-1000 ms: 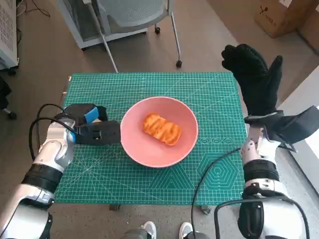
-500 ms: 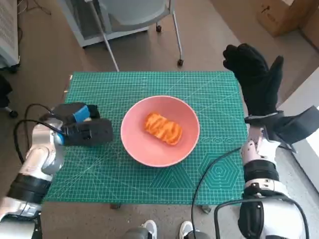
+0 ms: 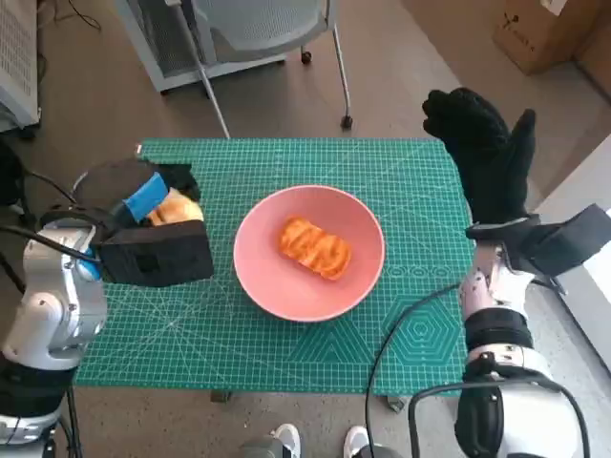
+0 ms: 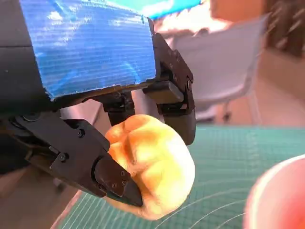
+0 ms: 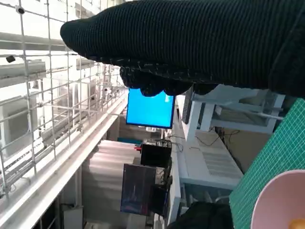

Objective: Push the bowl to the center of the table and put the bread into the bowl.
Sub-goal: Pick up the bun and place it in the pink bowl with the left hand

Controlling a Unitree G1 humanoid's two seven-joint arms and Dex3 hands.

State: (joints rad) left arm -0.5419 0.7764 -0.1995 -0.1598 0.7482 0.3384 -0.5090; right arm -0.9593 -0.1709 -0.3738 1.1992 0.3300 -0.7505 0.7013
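A pink bowl stands near the middle of the green mat, with a glazed orange bread lying inside it. My left hand is raised over the mat's left side, apart from the bowl. Between its fingers it holds a pale yellow bread roll. The left wrist view shows that roll pinched by the black fingers, with the bowl's rim blurred nearby. My right hand is lifted above the table's right edge, fingers spread, holding nothing.
A grey chair stands behind the table and a cardboard box sits at the far right. A black cable loops over the mat's front right. A person's shoes show at the front edge.
My left hand has drawn back leftward from the bowl's side and risen, and the pale roll now shows in its fingers. The bowl and right hand have barely moved.
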